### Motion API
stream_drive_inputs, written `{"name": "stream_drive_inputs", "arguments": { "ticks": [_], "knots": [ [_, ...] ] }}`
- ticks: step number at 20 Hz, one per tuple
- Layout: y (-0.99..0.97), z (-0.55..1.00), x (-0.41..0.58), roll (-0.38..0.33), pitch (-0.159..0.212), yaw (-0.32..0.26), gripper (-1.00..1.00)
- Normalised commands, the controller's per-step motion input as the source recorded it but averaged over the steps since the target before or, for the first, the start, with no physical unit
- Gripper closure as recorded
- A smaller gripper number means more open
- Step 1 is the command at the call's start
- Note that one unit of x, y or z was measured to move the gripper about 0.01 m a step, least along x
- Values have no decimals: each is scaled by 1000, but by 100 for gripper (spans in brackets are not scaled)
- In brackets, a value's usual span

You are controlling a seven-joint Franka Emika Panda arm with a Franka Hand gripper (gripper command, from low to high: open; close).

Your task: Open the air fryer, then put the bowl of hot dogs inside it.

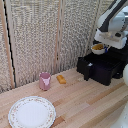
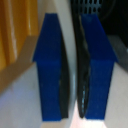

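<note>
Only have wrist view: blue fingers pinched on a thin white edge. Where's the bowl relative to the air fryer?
Observer: The bowl hangs in the air just above the air fryer, not set down.
Operator: Drawer out?
Observer: Yes, the drawer front with its handle stands pulled out toward the exterior view's left.
Operator: Anything else nearby?
Observer: A pink cup and an orange food piece sit further toward the exterior view's left, apart from the air fryer.

One air fryer (image 1: 102,67), one bowl (image 1: 98,48), one pink cup (image 1: 45,80), one patterned plate (image 1: 32,111), one orange piece (image 1: 61,79) on the table and more in the bowl.
</note>
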Motion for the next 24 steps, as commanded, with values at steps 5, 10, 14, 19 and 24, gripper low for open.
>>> {"name": "stream_drive_inputs", "arguments": {
  "ticks": [5,10,14,19,24],
  "knots": [
    [-363,-229,403,30,16,-85,100],
    [-307,-153,251,2,101,-85,100],
    [-299,-151,208,-2,143,-76,100],
    [-151,-306,385,-79,111,-7,100],
    [18,-275,301,-161,11,0,100]
  ]
}}
